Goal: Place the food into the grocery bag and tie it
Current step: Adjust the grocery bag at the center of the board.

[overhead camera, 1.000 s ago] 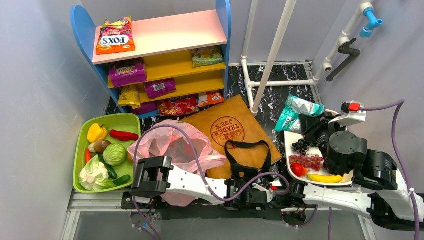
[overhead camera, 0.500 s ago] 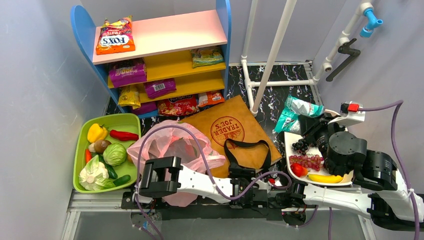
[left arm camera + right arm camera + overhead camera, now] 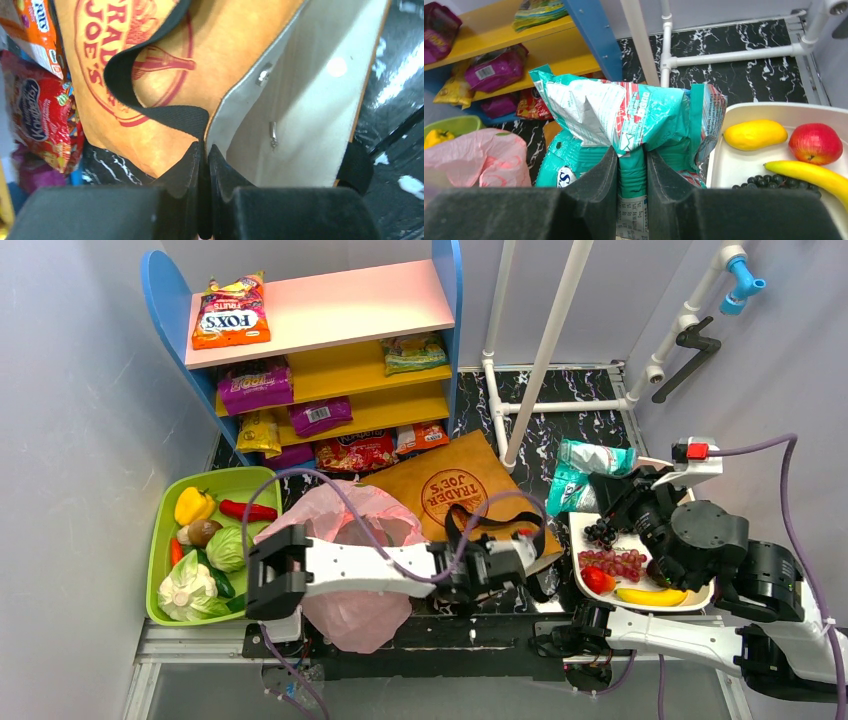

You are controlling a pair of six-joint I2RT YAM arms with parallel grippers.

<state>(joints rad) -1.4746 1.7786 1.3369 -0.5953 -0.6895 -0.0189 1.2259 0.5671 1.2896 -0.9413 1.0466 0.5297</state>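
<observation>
The pink grocery bag (image 3: 345, 530) lies crumpled left of centre, also at the lower left of the right wrist view (image 3: 479, 157). My left gripper (image 3: 527, 545) reaches past it to the brown Trader Joe's bag (image 3: 455, 495). In the left wrist view this gripper (image 3: 205, 146) is shut on that bag's rim (image 3: 215, 120), by a black strap (image 3: 150, 107). My right gripper (image 3: 631, 150) is shut on a teal snack packet (image 3: 624, 115) and holds it above the table (image 3: 590, 462), left of the white tray (image 3: 578, 525). Dark grapes (image 3: 600, 532), red grapes (image 3: 615, 562) and a banana (image 3: 650, 596) lie on the tray.
A green tray (image 3: 165, 530) at the left holds a cabbage (image 3: 230, 548), peppers and other vegetables. A blue shelf (image 3: 320, 370) at the back carries several snack packets. White pipes (image 3: 540, 350) rise behind the brown bag. A mango (image 3: 755, 134) and an apple (image 3: 815, 142) are on the white tray.
My left arm rose slightly and turned at the brown bag's rim, and its gripper closed there. The right gripper shifted slightly with the teal packet.
</observation>
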